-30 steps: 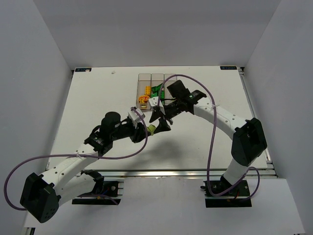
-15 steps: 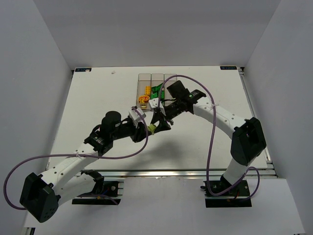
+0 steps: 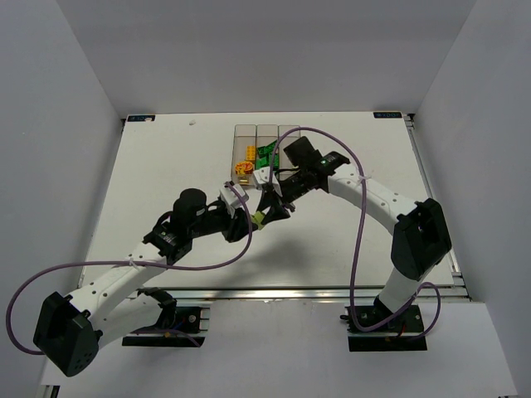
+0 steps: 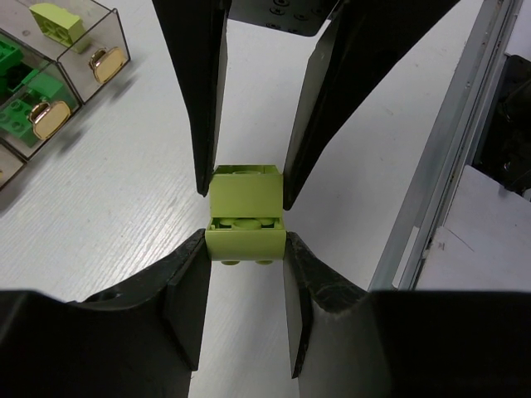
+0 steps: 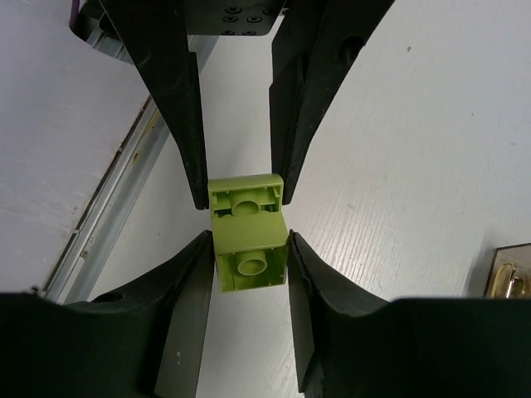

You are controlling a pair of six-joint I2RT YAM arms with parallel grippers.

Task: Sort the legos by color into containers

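Left gripper, closed partway, is clamping one half of a pale green brick pair. Right gripper, jaws about half apart, is pressing both fingers against the sides of the other half from the opposite end. The pair is hanging over the table, near the containers, which are holding orange bricks and green bricks.

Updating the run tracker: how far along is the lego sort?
Done: orange bricks, bright green bricks and one pale yellow-green brick sit in the three clear plastic bins.
In hand: left gripper and right gripper both clamp a joined pale yellow-green brick pair.
Left: split and bin it; no other loose bricks seen.
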